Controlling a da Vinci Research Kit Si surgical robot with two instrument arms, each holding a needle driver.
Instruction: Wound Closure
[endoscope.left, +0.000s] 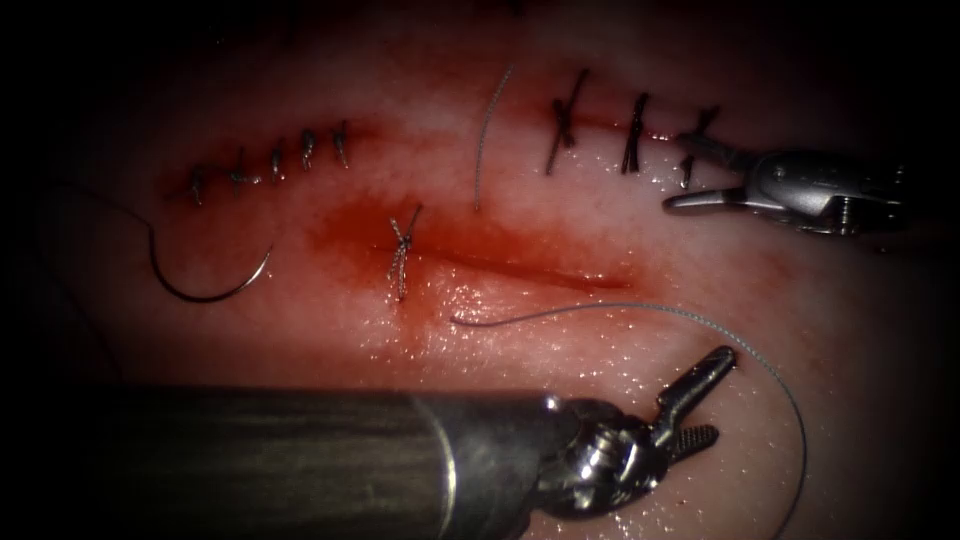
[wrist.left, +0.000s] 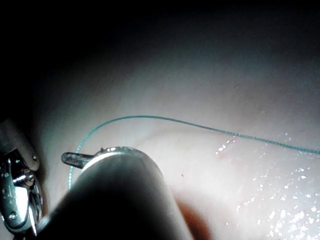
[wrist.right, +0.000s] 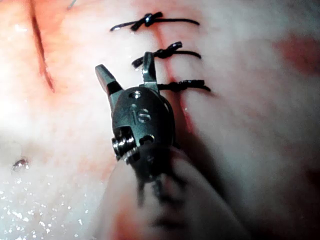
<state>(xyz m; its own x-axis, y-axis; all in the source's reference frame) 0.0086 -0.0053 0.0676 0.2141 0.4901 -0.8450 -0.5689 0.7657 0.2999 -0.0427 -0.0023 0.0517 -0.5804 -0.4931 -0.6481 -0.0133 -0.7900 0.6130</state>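
Observation:
The curved needle (endoscope.left: 205, 288) lies free on the tissue (endoscope.left: 300, 330), left of the cut (endoscope.left: 540, 268), held by neither tool. One stitch (endoscope.left: 402, 250) crosses the cut's left end. A long thread (endoscope.left: 640, 306) arcs from below the cut past the left tool (endoscope.left: 712, 398), whose jaws are open and hold nothing. Above and right of the cut, the right tool (endoscope.left: 682, 175) has its jaws open and empty by a stitched wound (endoscope.left: 634, 132). In the right wrist view the right tool (wrist.right: 126, 70) stands open beside three stitches (wrist.right: 167, 50). The left wrist view shows the thread (wrist.left: 200, 125).
A second stitched wound (endoscope.left: 275, 158) runs across the upper left. A loose piece of thread (endoscope.left: 487, 135) lies above the cut. Red fluid (endoscope.left: 350, 235) pools around the single stitch. The left arm's thick shaft (endoscope.left: 270, 455) spans the lower left.

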